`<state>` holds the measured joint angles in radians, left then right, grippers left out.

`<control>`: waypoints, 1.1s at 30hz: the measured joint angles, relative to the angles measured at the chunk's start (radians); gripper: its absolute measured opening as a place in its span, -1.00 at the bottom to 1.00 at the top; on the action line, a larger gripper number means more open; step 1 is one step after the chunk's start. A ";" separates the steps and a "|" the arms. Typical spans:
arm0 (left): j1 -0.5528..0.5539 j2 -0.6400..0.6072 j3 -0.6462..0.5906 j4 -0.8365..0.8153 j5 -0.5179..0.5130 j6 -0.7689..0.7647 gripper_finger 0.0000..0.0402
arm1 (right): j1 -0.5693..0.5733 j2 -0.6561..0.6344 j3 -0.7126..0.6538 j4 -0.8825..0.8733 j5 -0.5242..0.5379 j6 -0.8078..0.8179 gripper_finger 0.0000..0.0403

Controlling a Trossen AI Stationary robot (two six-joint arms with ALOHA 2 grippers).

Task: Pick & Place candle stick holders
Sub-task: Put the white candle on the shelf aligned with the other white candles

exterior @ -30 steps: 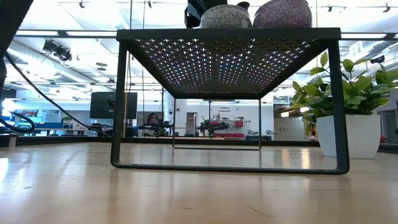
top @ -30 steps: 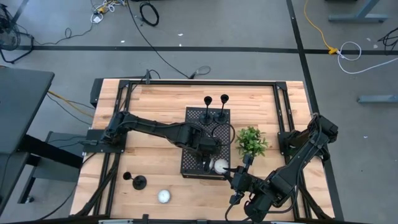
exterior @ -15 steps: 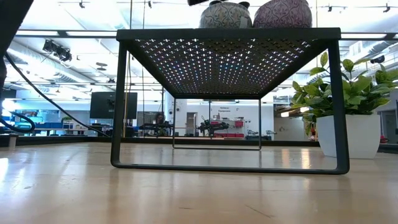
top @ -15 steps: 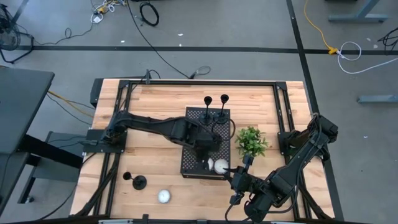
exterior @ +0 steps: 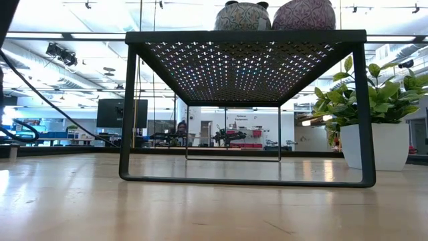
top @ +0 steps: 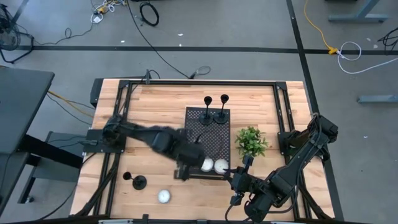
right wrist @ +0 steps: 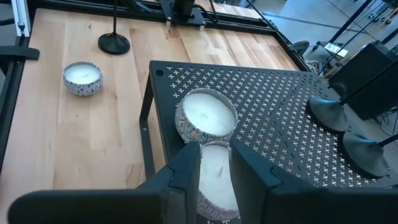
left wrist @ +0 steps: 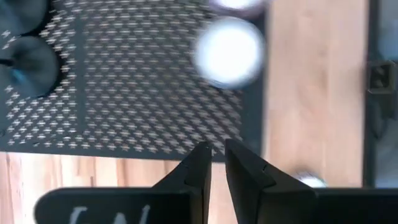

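Observation:
Two black candle stick holders [top: 208,118] [top: 222,115] stand by their round bases on the far end of a black perforated stand [top: 198,140]; their bases also show in the right wrist view [right wrist: 329,112]. A third holder [top: 138,182] stands on the table near the front left. My left gripper [top: 182,171] [left wrist: 216,148] is slightly open and empty over the stand's near left edge. My right gripper [top: 235,176] [right wrist: 214,149] is partly open and empty, just off the stand's near right corner.
Two white candles in patterned bowls [top: 206,165] [top: 220,165] sit on the stand's near end; they also show in the low view [exterior: 242,15]. A third candle [top: 163,196] lies on the table at the front. A potted green plant [top: 251,140] stands right of the stand.
My left gripper has lifted off the left candle on the stand and gone toward the table's left edge, to the stand's near left edge. That candle stays on the stand beside the other one.

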<state>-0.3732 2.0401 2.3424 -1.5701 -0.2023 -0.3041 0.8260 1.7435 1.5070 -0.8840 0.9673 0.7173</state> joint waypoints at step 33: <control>-0.447 -0.112 -0.516 0.005 -0.044 -0.516 -0.75 | -0.001 0.000 0.000 0.096 -0.018 -0.017 -0.57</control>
<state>-0.8206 1.9279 1.8267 -1.5655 -0.2461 -0.8204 0.8253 1.7435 1.5070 -0.7883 0.9490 0.7006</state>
